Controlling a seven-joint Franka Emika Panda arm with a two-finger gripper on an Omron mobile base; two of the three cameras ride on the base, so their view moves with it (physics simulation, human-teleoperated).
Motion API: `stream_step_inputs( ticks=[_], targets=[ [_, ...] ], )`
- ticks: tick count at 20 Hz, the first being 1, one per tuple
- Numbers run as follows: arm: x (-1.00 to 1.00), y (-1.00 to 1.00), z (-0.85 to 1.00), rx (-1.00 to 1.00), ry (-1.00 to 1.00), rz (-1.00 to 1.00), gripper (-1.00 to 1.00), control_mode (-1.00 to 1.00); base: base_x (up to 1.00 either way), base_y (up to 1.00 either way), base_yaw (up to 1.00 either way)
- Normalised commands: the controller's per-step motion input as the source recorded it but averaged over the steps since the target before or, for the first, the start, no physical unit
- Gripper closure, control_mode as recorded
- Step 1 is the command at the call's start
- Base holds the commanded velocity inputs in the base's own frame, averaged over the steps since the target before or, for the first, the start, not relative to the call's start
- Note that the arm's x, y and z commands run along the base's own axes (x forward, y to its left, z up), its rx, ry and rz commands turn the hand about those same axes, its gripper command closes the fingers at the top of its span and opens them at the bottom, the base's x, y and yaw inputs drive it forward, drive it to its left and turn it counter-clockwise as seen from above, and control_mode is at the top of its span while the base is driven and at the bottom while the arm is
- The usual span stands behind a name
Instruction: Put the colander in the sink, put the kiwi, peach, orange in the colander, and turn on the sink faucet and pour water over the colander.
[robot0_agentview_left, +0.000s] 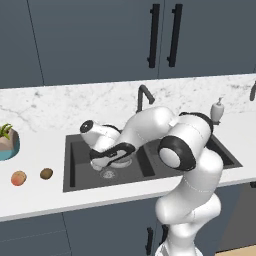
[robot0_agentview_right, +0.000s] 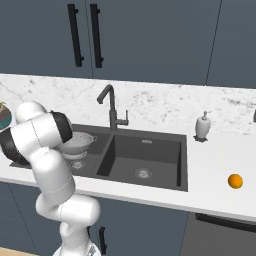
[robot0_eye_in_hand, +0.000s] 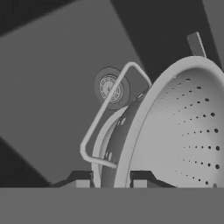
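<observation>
Currently we hold the silvery perforated metal colander (robot0_eye_in_hand: 175, 131) pinched in our tool (robot0_eye_in_hand: 108, 183) over the dark charcoal sink (robot0_agentview_left: 75, 165); fruit and faucet remain.

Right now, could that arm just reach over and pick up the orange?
Probably not yet: its jaws are shut on the colander rim, over the left basin of the sink, and the orange lies far right on the counter.
</observation>
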Motion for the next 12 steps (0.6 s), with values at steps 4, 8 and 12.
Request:
stream_step_inputs(
  ticks=[4, 8, 12],
  targets=[
    [0.18, -0.11, -0.21, 0.04, 0.00, 0.00, 1.00, -1.00, 0.00, 0.00, 0.00],
    [0.15, -0.15, -0.34, 0.03, 0.00, 0.00, 1.00, -1.00, 0.00, 0.00, 0.00],
    [0.13, -0.19, -0.37, 0.04, 0.00, 0.00, 1.00, -1.00, 0.00, 0.00, 0.00]
  ],
)
